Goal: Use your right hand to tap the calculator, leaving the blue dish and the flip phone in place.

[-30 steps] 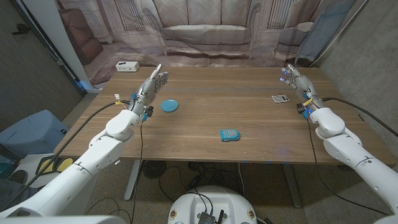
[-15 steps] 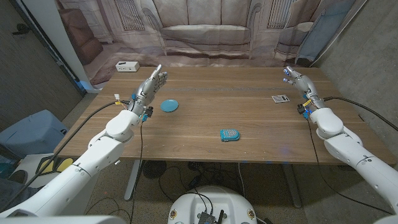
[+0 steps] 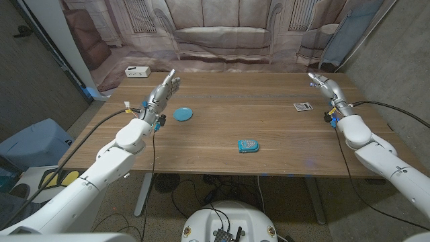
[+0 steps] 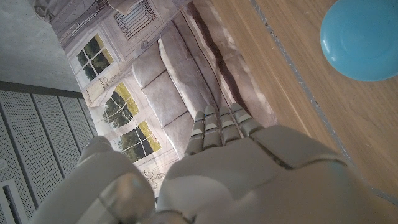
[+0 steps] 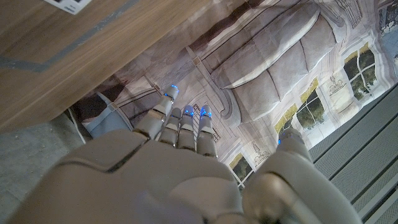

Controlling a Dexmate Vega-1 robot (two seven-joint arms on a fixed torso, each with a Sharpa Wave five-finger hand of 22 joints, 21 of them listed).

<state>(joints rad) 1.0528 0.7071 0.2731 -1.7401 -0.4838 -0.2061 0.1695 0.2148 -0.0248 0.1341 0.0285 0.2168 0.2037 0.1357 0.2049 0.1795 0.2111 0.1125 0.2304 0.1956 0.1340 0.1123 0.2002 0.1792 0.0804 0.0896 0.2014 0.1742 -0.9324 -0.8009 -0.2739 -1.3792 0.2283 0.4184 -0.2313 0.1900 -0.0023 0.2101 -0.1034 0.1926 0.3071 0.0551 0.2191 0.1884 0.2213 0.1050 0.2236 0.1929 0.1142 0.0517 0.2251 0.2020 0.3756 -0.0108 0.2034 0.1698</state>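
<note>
The tabletop [image 3: 222,121] is wood with a matt brown finish and visible grain running across it. The blue dish [image 3: 183,114] looks like smooth plastic with a slight sheen, and the flip phone [image 3: 248,145] has a teal plastic shell, while the calculator [image 3: 303,106] is too small to judge beyond a pale face with dark keys. Both the left hand [image 3: 164,90] and the right hand [image 3: 321,84] have smooth, pale grey, softly glossy plastic-looking shells; the backdrop [image 3: 215,33] behind is printed cloth, matt and wrinkled.

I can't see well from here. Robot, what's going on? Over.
Both hands open: left hand, right hand. Calculator untouched, beside right hand. Blue dish, flip phone in place. Nothing blocking.
</note>
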